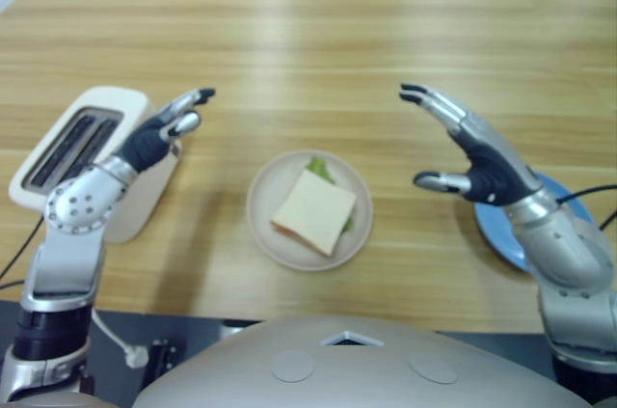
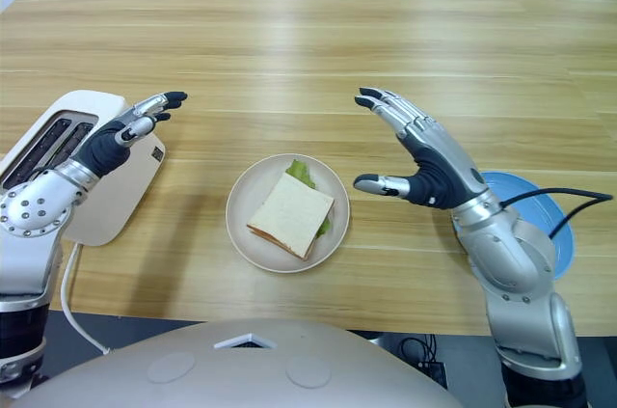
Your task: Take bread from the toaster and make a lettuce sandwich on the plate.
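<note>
left hand [image 2: 106, 148], right hand [image 2: 434, 172]: fingers apart, empty; white-bread lettuce sandwich [image 2: 291, 215] on round beige plate [image 2: 239, 205] between fingertips; judged complete, retract outward without brushing it.

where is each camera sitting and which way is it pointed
Left eye view: on the robot's head, facing forward and down at the table; toaster at left, sandwich on the plate mid-table; left hand and right hand show, both open.
Right eye view: same head, a little to the right, same aim; the same two hands show.
Shared: the whole scene, including the blue plate partly behind the right forearm.
</note>
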